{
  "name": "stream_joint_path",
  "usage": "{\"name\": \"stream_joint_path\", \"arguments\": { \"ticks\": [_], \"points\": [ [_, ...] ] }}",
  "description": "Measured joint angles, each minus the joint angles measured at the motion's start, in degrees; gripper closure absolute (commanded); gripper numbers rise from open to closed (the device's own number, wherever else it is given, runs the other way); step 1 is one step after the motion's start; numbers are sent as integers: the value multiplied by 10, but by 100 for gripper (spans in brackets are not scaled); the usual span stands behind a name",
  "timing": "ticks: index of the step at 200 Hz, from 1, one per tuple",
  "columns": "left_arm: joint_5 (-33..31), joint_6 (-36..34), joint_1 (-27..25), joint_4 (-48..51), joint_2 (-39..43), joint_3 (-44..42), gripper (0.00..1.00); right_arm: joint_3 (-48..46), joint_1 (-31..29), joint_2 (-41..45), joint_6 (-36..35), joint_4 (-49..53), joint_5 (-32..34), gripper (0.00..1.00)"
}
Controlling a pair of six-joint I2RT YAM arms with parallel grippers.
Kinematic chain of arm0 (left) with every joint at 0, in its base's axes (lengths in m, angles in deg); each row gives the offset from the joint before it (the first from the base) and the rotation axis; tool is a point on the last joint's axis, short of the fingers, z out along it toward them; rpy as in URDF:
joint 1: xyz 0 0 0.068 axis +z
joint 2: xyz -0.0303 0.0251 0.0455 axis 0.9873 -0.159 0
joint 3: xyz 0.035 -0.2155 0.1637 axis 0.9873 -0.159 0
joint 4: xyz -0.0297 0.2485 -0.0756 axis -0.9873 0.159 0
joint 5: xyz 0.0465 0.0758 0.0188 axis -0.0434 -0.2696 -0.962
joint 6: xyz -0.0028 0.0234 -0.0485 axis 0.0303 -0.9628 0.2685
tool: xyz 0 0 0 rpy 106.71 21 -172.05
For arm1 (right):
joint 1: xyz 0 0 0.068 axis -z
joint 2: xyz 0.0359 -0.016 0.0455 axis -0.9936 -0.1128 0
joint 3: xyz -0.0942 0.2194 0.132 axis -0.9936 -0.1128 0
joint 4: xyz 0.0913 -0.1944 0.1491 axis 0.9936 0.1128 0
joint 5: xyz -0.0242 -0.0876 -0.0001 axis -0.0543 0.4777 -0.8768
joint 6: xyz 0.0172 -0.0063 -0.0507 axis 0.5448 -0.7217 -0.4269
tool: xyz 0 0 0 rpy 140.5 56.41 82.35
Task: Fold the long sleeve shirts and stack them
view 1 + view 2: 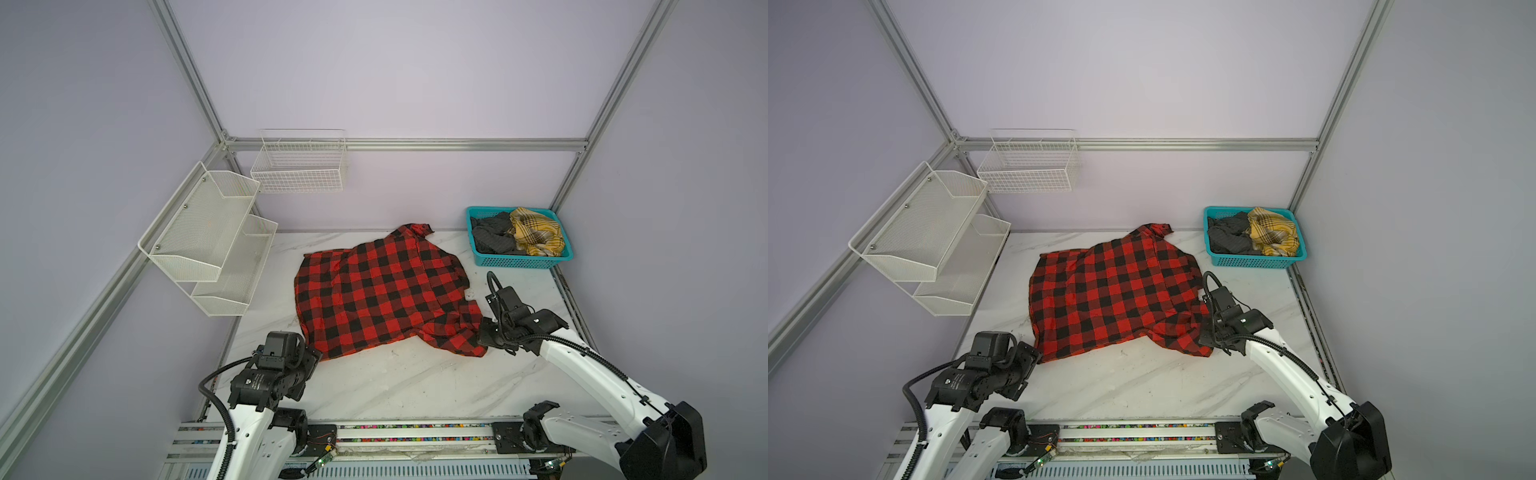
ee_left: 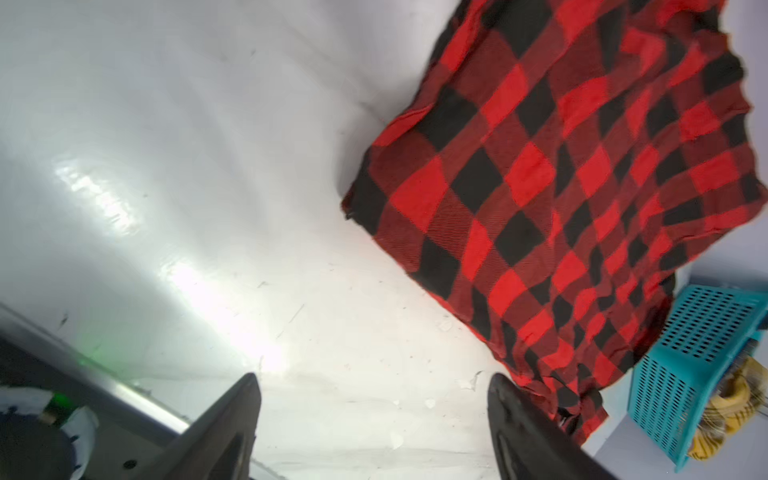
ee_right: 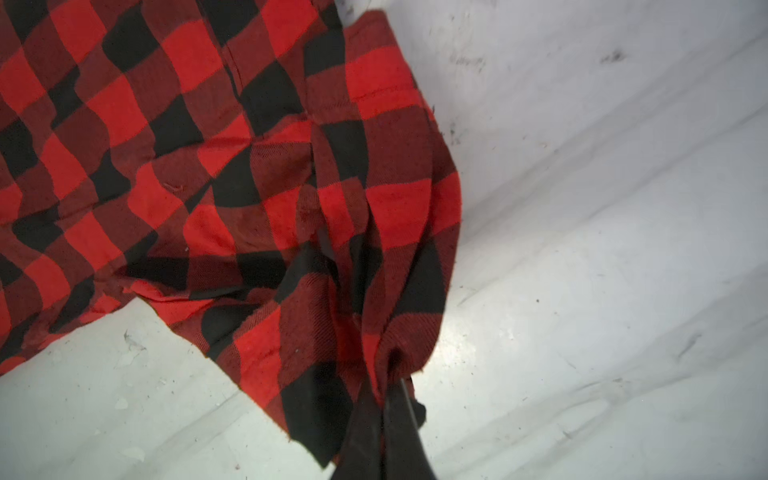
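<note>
- The red-and-black checked flannel shirt (image 1: 382, 291) lies spread and rumpled across the middle of the white marbled bench (image 1: 395, 386). Both top views show a bunched end of it toward the far edge (image 1: 1113, 295).
- Its near left corner lies flat, and its near right corner is gathered into folds.
- My right hand (image 3: 390, 395) is clamped on that gathered corner, with the cloth pinched between the fingers. The arm reaches in low from the near right edge.
- My left hand (image 2: 374, 384) is spread wide and holds nothing, with only bare bench between its fingers. It sits just beside the shirt's near left corner, the arm folded low.
- The teal basket (image 1: 523, 261) at the far right corner holds a dark grey garment (image 1: 492, 237) and a yellow plaid one (image 1: 538, 237), both crumpled; I cannot tell what kind they are.
- In both top views the left wrist hides the left hand's fingers.
- I cannot tell the shirt's sleeves apart from its body.
</note>
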Motion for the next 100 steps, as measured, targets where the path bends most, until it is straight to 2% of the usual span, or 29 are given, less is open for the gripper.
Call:
{"name": "stream_joint_path", "arguments": {
  "ticks": [21,62,100],
  "points": [
    [3,5,0,-27,-58,-1,17,1,0,2,-6,-5,-13,100],
    [1,-11,0,-100,-267,1,27,24,0,-4,-8,-26,-3,100],
    [7,-26,0,-150,-320,1,39,53,0,-10,5,-30,20,100]
  ]
}}
